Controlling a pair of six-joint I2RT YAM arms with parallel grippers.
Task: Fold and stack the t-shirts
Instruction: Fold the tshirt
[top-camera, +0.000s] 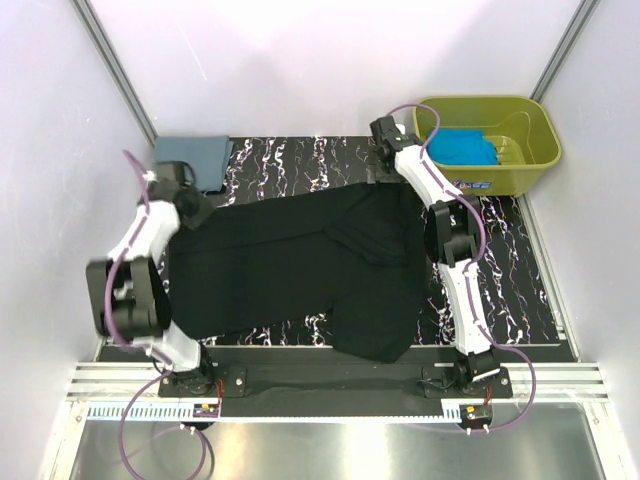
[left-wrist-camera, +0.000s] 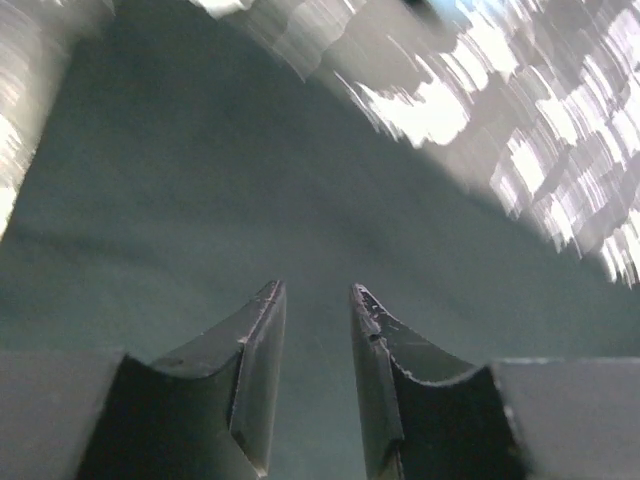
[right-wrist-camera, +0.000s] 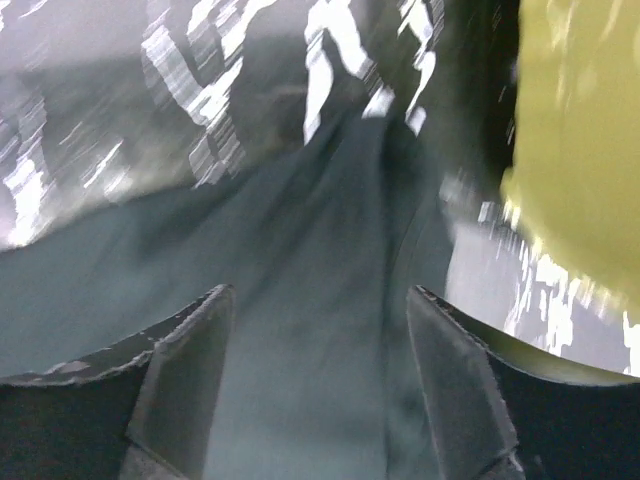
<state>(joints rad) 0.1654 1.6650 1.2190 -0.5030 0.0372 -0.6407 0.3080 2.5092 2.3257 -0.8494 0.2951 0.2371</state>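
The large black t-shirt (top-camera: 300, 265) lies spread across the marbled table, with one part hanging toward the front edge. My left gripper (top-camera: 196, 211) hovers at its left edge; in the left wrist view the gripper (left-wrist-camera: 315, 292) is open by a narrow gap, empty, over black cloth (left-wrist-camera: 250, 180). My right gripper (top-camera: 384, 168) is at the shirt's back right edge; in the right wrist view it (right-wrist-camera: 320, 291) is wide open and empty over the cloth (right-wrist-camera: 300, 300). The slate grey-blue shirt (top-camera: 193, 156) lies folded at the back left. The turquoise shirt (top-camera: 463, 147) lies in the tub.
The olive-green tub (top-camera: 535, 150) stands at the back right, close to my right gripper, and shows in the right wrist view (right-wrist-camera: 580, 150). White walls enclose the table on the left, back and right. Bare marbled tabletop (top-camera: 510, 280) shows right of the black shirt.
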